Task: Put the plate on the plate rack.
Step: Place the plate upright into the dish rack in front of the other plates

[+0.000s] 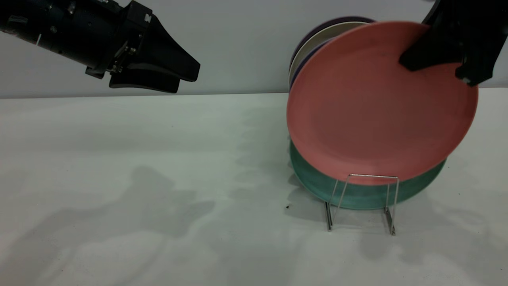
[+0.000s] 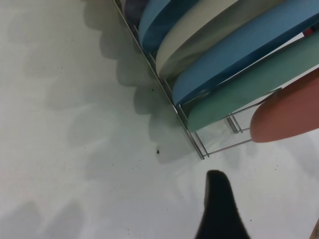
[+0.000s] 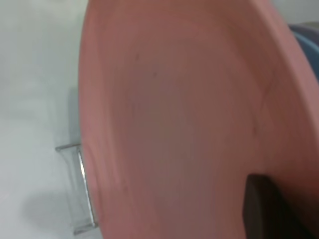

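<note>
Plates: one pink plate [image 1: 377, 103], one green [image 1: 357, 194], two blue [image 2: 239, 50], one cream [image 2: 199, 30], one dark purple; one rack [image 1: 363, 202].

Much of the rack and its plates sits out of sight

The pink plate [image 1: 377, 103] covers most of the green plate [image 1: 357, 194] and nearly all of the plates behind it; only slivers of their rims peek out. The right gripper [image 1: 444, 59] runs off the picture's top edge, the left arm too. The plate rack [image 1: 363, 202] shows its front loop and a long side rail; up close the plate blurs.
</note>
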Available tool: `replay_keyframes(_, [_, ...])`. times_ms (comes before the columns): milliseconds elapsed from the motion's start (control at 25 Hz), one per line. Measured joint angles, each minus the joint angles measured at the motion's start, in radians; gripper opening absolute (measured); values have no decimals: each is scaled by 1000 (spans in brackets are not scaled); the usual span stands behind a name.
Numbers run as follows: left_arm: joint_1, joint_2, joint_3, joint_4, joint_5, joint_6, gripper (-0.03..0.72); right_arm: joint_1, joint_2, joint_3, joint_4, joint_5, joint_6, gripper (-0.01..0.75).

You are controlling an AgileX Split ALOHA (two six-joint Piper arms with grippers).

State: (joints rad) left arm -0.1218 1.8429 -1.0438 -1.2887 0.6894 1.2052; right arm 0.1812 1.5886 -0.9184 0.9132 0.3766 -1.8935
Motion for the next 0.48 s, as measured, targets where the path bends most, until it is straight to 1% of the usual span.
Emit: replay_keyframes(480, [0, -1, 0, 0, -4, -1, 520, 0, 64, 0, 9, -11, -12, 86])
